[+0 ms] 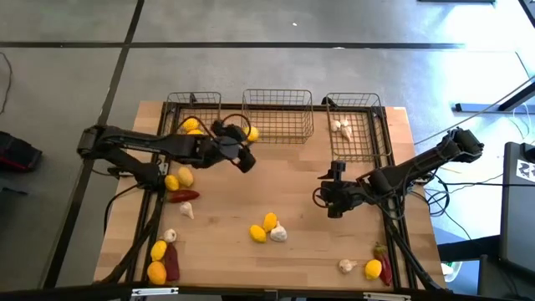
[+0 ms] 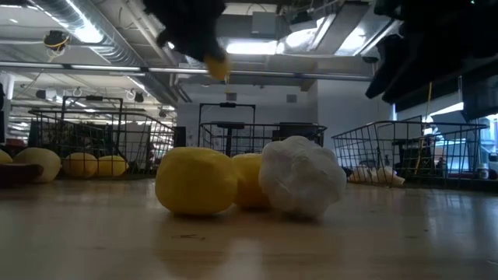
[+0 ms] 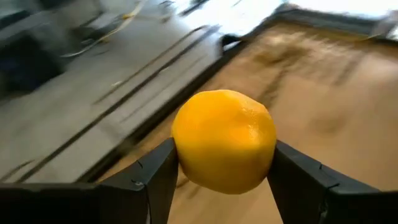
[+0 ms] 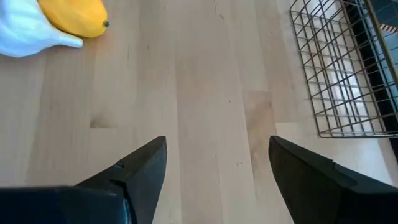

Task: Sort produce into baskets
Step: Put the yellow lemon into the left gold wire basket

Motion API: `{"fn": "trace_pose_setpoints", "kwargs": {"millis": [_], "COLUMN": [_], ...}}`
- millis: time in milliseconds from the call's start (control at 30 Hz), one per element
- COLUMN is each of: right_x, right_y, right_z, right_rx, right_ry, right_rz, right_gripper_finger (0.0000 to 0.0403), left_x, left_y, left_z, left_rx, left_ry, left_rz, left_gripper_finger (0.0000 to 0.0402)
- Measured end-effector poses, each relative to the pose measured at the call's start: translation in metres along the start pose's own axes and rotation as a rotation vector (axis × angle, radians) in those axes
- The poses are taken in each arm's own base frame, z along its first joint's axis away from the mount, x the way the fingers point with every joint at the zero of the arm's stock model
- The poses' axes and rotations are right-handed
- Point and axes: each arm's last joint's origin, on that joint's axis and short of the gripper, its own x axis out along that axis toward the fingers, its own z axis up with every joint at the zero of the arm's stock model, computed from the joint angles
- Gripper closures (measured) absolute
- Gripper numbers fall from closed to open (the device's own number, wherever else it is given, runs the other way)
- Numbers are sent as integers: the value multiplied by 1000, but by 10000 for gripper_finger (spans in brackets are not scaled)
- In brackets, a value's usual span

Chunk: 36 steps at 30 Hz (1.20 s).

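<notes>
Wooden table (image 1: 251, 192) with three wire baskets (image 1: 278, 114) along its far edge. Left hand (image 1: 245, 144), raised beside the left basket (image 1: 194, 113), grasps a lemon (image 3: 224, 140). Right hand (image 1: 334, 199), fingers spread and empty, hovers near the right basket (image 1: 354, 125). Remaining lemons, garlic and chilies lie scattered on the table.
</notes>
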Motion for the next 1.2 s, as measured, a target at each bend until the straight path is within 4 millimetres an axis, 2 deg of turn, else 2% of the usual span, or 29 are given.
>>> {"fn": "trace_pose_setpoints", "kwargs": {"millis": [233,500,933,1200], "right_x": [0,0,0,0], "right_y": [0,0,0,0], "right_z": [0,2,1,2], "right_rx": [0,5,1,1], "right_ry": [-1,-17,-17,-18], "right_rz": [0,-3,-5,-11], "right_gripper_finger": [127,127,127,127], "left_x": [-4,6,37,55], "left_y": [41,79,132,158], "left_z": [-17,-31,-57,-75], "left_rx": [-42,-83,-184,-250], "left_ry": [177,348,589,600], "left_rz": [230,425,469,487], "left_gripper_finger": [190,190,190,190]}}
